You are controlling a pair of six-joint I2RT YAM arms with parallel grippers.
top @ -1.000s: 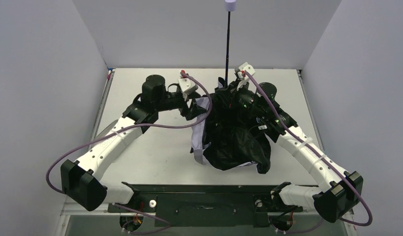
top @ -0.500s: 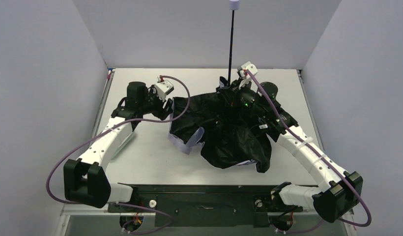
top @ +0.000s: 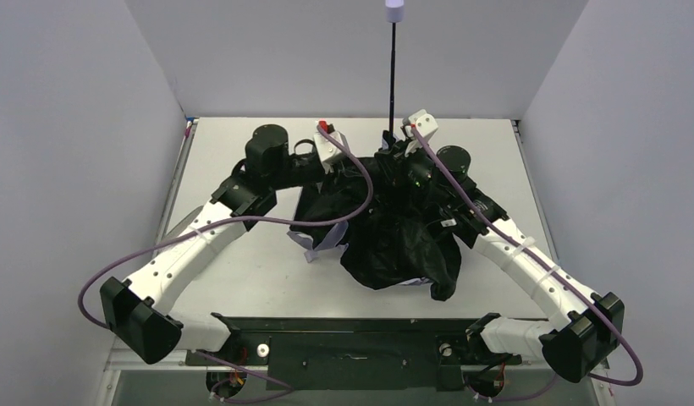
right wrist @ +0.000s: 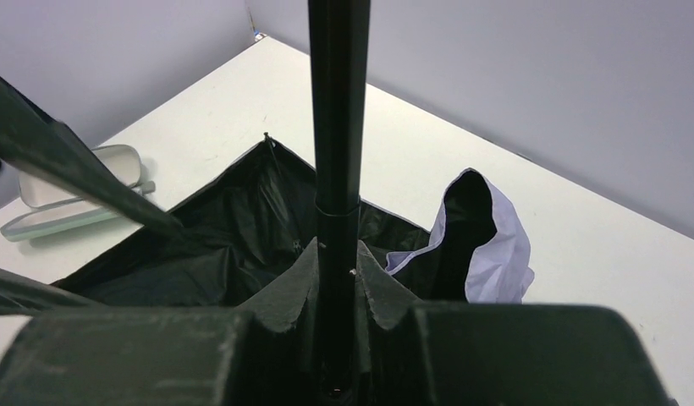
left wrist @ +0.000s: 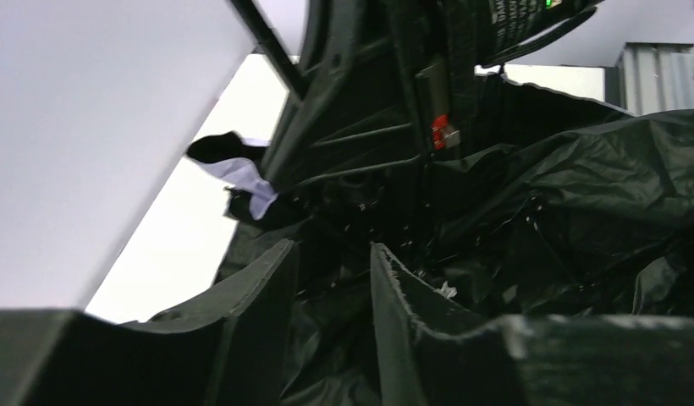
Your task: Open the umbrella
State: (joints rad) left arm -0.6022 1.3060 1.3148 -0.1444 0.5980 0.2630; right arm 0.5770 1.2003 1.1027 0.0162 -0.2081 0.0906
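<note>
Low on the umbrella (top: 399,228), our right gripper (right wrist: 337,254) is clamped on the thin black shaft (right wrist: 338,101), which stands upright over mid-table with the handle (top: 394,12) at the top. Our left gripper (left wrist: 331,262) is nosed into the black canopy (left wrist: 581,186), jaws partly apart with fabric in the gap; we cannot tell whether it pinches. The canopy hangs loose above the table (top: 267,288). We judge the risks to be fabric slipping from a shallow pinch, a rib bending under a sideways pull, or the shaft sliding through the right fingers.
</note>
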